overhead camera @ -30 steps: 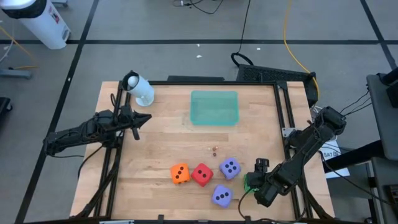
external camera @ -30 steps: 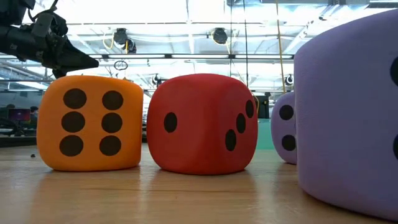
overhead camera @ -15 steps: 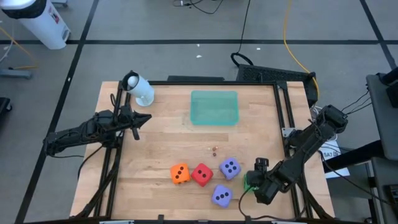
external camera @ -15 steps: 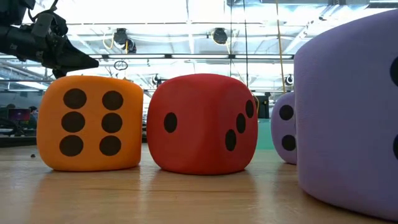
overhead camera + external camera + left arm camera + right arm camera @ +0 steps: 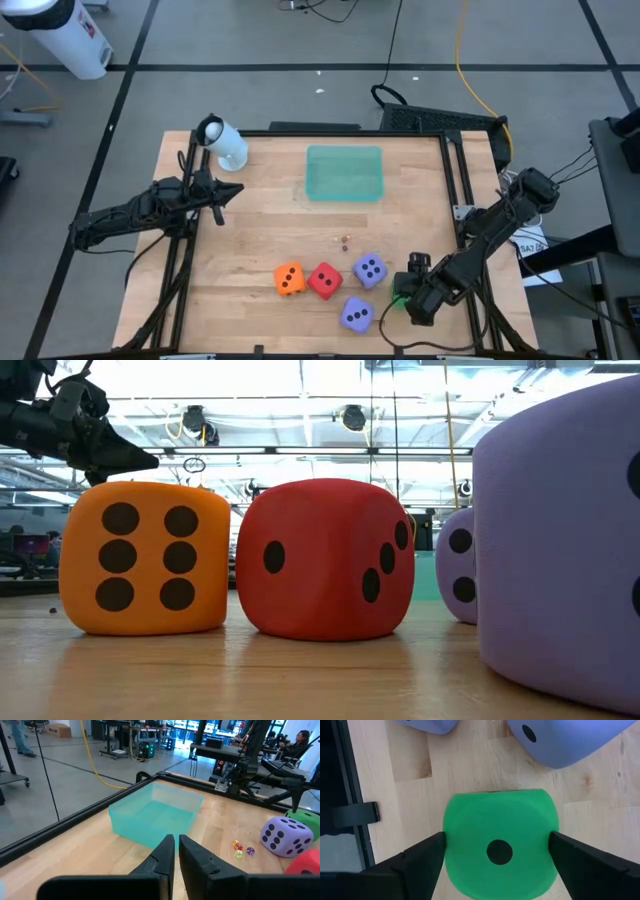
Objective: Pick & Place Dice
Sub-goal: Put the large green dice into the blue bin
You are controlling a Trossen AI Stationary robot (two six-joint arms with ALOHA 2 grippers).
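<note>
**Five dice out, the green one bracketed first**

Five dice are on the worktop [image 5: 250, 240], and the right pincer [image 5: 495, 852] is down over the green die [image 5: 500, 842] at the near right corner. Its fingers [image 5: 420, 857] stand wide apart, one on each side of the cube and right against its flanks, though I cannot tell whether they press it yet. The die sits flat on the wood with a single pip facing up.

Just beyond it lie the two purple dice [image 5: 370, 269] [image 5: 357, 316], close to the green one without touching it. Farther left, the red die [image 5: 325, 281] and orange die [image 5: 289, 279] stand side by side, almost touching. A few tiny beads [image 5: 241, 848] lie loose near the middle, and a teal tray [image 5: 345, 172] sits at the far centre, well apart from every die.

The left pincer [image 5: 175, 851] waits over the left side, fingers together and empty, aimed toward the tray.

By my reading, this is the grasp step of the first pick: nothing has been placed. Next comes a squeeze firm enough to hold a soft cube, then a straight lift clear of the purple neighbours before carrying it off, the tray being the likely drop spot.
</note>
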